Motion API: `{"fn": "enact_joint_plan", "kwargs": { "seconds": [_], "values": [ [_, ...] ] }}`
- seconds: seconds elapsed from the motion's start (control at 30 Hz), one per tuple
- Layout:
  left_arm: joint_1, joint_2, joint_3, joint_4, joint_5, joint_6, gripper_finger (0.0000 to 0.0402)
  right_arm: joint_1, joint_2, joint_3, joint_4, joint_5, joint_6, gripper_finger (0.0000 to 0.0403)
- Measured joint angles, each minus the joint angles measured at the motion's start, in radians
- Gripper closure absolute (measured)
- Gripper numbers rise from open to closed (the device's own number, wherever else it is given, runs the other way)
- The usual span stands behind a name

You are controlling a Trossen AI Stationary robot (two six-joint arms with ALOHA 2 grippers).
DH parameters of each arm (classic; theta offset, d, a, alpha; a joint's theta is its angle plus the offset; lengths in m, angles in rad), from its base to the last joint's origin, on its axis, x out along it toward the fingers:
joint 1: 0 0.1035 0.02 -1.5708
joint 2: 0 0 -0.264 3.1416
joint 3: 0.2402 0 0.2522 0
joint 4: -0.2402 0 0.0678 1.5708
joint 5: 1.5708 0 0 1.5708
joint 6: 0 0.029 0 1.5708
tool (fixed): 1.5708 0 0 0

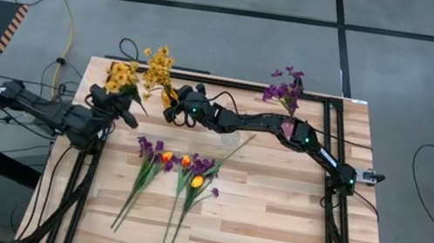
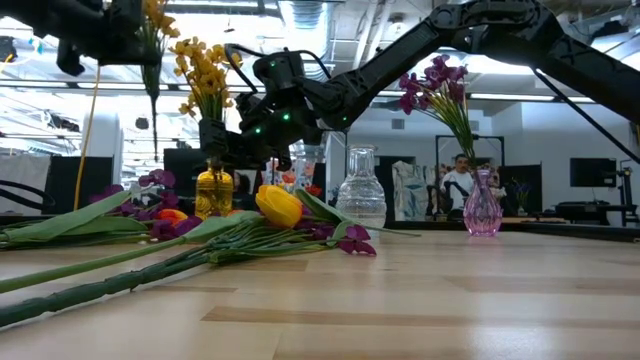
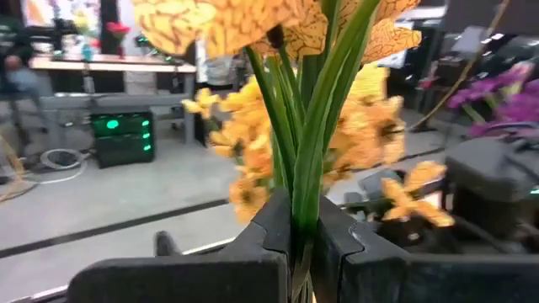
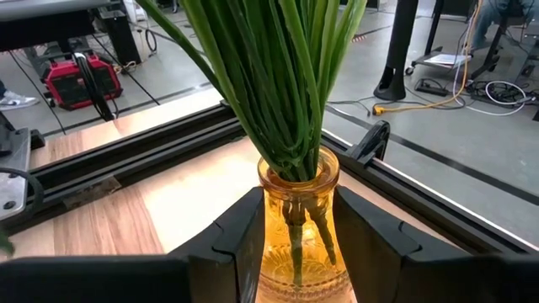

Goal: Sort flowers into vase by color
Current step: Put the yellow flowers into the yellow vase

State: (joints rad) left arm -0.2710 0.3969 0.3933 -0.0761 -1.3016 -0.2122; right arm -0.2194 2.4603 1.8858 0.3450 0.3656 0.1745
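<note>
My left gripper (image 3: 301, 244) is shut on a fluffy yellow flower (image 1: 123, 77), held high over the table's far left corner. Next to it stands an amber vase (image 4: 296, 210) with several yellow flowers (image 1: 158, 66) in it. My right gripper (image 4: 296, 265) reaches across from the right and is shut on that vase. A clear vase (image 2: 360, 195) stands mid-table. A pink vase (image 2: 482, 208) with purple flowers (image 1: 285, 87) stands at the far right. Purple flowers and orange-yellow tulips (image 1: 182, 169) lie flat on the near boards. My left gripper pinches the yellow flower's green stems (image 3: 296, 206) between its two fingers, not far below the blooms. The fingers lie level and across the stems. The flower stands upright, lifted clear, its stem (image 2: 152, 80) hanging below the gripper. My right gripper has the amber vase's body (image 4: 295, 252) between its two fingers (image 4: 240, 244), just below the neck. The fingers come in nearly level from the table's right. The vase stands upright; its foot is outside the wrist view.
The black frame rail (image 1: 321, 130) runs along the table's far and right edges. My right arm (image 1: 285, 135) spans the far half of the table over the clear vase. Bare boards (image 1: 288, 222) lie at the near right. A person (image 2: 460, 180) sits in the room beyond.
</note>
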Motion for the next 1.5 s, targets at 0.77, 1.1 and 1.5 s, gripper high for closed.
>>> {"fn": "enact_joint_plan", "kwargs": {
  "seconds": [0.77, 1.1, 1.5],
  "values": [
    [0.282, -0.001, -0.255, 0.816, 0.435, 0.496, 0.0401, 0.010, 0.000, 0.000, 0.000, 0.000, 0.000, 0.0237],
    [0.440, 0.002, -0.255, 0.818, 0.590, 0.473, 0.0401, 0.010, 0.000, 0.000, 0.000, 0.000, 0.000, 0.0237],
    [0.553, 0.059, -0.255, 0.794, 0.681, 0.395, 0.0401, 0.010, -0.001, 0.000, 0.000, 0.000, 0.000, 0.0237]
  ]
}}
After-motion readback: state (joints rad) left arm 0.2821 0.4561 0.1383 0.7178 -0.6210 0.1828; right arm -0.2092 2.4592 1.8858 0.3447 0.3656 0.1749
